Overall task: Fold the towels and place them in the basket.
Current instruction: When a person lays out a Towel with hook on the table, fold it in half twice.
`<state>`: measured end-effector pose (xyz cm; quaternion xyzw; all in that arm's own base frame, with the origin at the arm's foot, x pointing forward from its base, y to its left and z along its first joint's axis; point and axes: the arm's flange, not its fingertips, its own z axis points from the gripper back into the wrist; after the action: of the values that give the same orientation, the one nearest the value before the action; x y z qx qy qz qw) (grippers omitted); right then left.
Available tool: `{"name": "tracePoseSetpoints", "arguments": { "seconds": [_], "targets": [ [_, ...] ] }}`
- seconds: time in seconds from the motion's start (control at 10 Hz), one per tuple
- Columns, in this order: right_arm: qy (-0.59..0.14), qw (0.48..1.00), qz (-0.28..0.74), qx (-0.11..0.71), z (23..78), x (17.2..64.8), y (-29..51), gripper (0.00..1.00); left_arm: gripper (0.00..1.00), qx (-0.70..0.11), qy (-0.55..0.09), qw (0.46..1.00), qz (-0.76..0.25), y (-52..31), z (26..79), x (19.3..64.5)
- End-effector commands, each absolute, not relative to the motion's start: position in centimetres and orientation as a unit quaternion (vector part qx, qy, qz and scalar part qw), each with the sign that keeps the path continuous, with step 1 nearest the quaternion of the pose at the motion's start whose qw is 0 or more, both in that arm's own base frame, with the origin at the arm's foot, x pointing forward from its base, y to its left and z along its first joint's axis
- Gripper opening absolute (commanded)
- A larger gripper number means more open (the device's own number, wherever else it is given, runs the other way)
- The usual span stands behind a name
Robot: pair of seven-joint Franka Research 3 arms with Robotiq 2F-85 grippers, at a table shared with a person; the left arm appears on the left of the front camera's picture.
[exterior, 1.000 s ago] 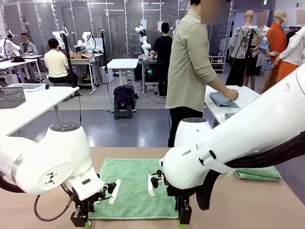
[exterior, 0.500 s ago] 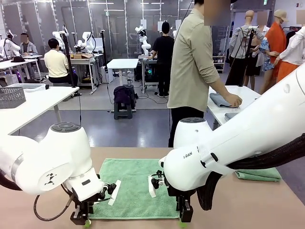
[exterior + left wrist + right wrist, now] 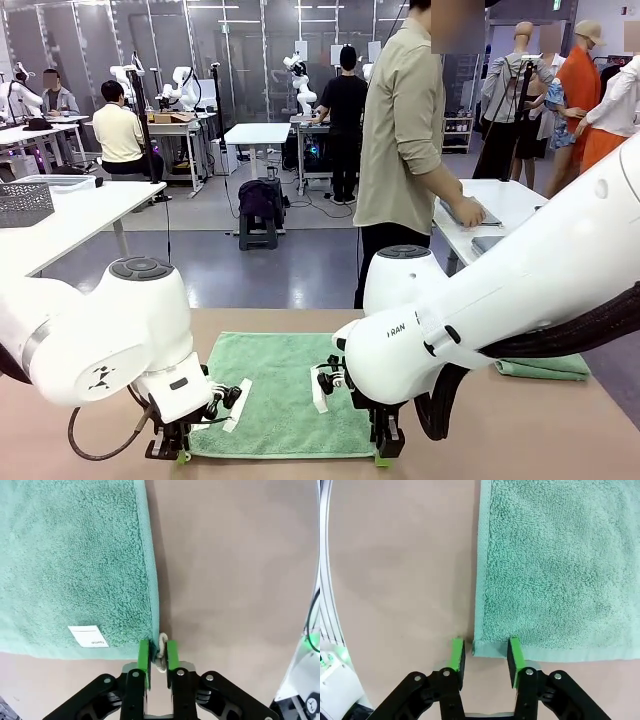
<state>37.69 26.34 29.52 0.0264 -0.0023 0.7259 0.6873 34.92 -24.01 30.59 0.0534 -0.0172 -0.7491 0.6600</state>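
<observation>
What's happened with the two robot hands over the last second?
Their jaws narrowed. The left gripper closed in on the corner loop of the spread towel. The right gripper narrowed too but stands apart, astride the other near corner. Both arms barely shifted. The spread towel and the folded towel stayed put.

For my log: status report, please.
Left gripper pinched on towel corner loop. Right gripper open, straddling other near corner. Towel flat. Second towel folded, apart at right.

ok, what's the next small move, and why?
Probably close the right gripper: its jaws stand apart astride one corner of the towel, while the left gripper pinches the loop at the other. Then both could lift.
</observation>
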Motion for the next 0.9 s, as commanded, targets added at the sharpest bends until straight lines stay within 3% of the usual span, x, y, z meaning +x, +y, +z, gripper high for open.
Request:
{"name": "tracePoseSetpoints", "arguments": {
  "seconds": [0.0, 0.1, 0.2, 0.3, 0.4, 0.5, 0.6, 0.8],
  "targets": [
    [-0.006, 0.693, 0.721, 0.010, 28.4, 37.9, 26.5, 0.45, 0.18, 0.068, -0.024, 0.664, -0.745, -23.8, 30.1, 34.6],
    [-0.004, 0.694, 0.720, 0.011, 28.4, 38.0, 26.5, 0.45, 0.18, 0.071, -0.022, 0.663, -0.745, -23.8, 30.1, 34.6],
    [-0.003, 0.696, 0.718, 0.013, 28.4, 38.0, 26.5, 0.26, 0.00, 0.074, -0.017, 0.666, -0.742, -23.9, 30.1, 34.7],
    [-0.005, 0.696, 0.718, 0.011, 28.4, 38.0, 26.5, 0.26, 0.00, 0.073, -0.020, 0.663, -0.744, -23.9, 30.2, 34.6],
    [-0.006, 0.697, 0.717, 0.011, 28.5, 38.0, 26.6, 0.07, 0.00, 0.074, -0.021, 0.663, -0.744, -24.0, 30.2, 34.6],
    [-0.005, 0.696, 0.717, 0.015, 28.5, 38.0, 26.5, 0.21, 0.00, 0.074, -0.020, 0.663, -0.745, -24.0, 30.3, 34.6],
    [-0.004, 0.697, 0.717, 0.016, 28.5, 38.0, 26.5, 0.00, 0.00, 0.073, -0.017, 0.661, -0.747, -24.0, 30.3, 34.6],
    [-0.011, 0.690, 0.723, 0.024, 29.5, 38.2, 26.2, 0.01, 0.00, 0.057, -0.017, 0.662, -0.747, -24.1, 30.6, 34.8]
  ]
}}
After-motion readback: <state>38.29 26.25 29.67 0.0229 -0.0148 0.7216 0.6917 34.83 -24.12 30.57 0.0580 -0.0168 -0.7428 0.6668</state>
